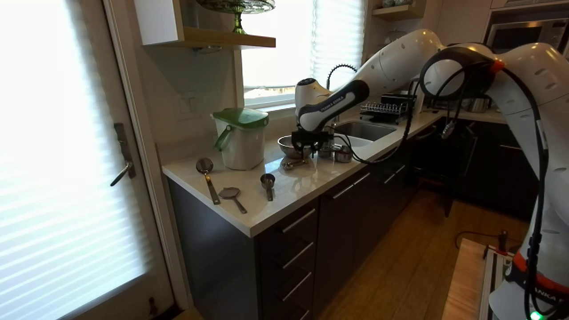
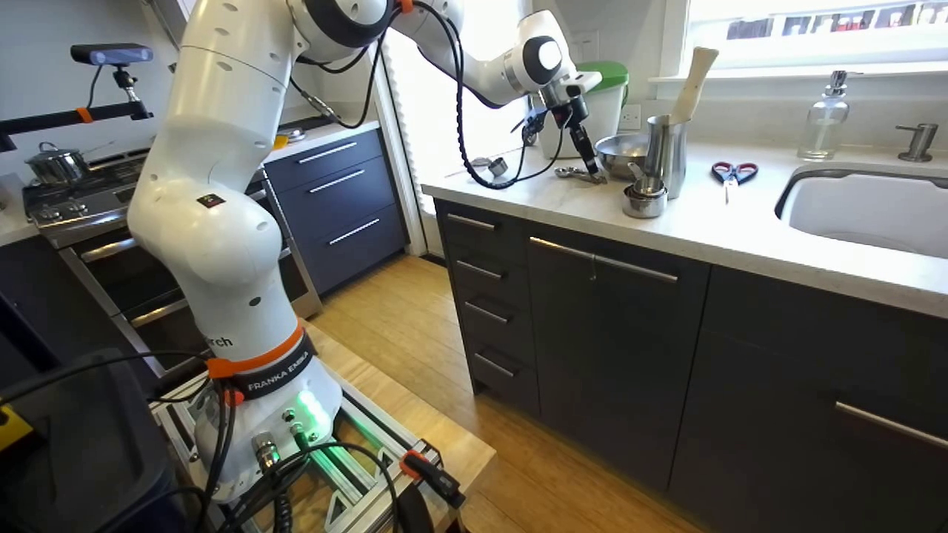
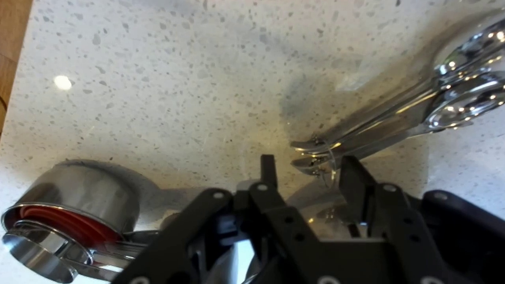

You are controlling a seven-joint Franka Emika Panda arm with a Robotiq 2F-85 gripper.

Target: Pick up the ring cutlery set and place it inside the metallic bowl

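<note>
The ring cutlery set [image 3: 394,128] is a bunch of shiny steel spoons on a thin clear ring. It lies flat on the counter, and it also shows in both exterior views [image 1: 293,164] [image 2: 574,172]. My gripper [image 3: 308,159] points down over its ringed handle ends. The fingers are apart, with the ring and handle tips showing in the gap close to the right finger; contact is unclear. The gripper also shows in both exterior views [image 1: 308,154] [image 2: 592,167]. The metallic bowl [image 2: 621,153] stands just behind the gripper, partly hidden by it in an exterior view [image 1: 286,146].
Nested steel measuring cups [image 3: 94,193] and a tall steel holder [image 2: 668,159] with a wooden utensil stand near the gripper. A white-and-green container [image 1: 243,149] stands by the bowl. Separate round-headed utensils [image 1: 230,192], scissors [image 2: 733,175] and the sink [image 2: 881,215] are on the counter.
</note>
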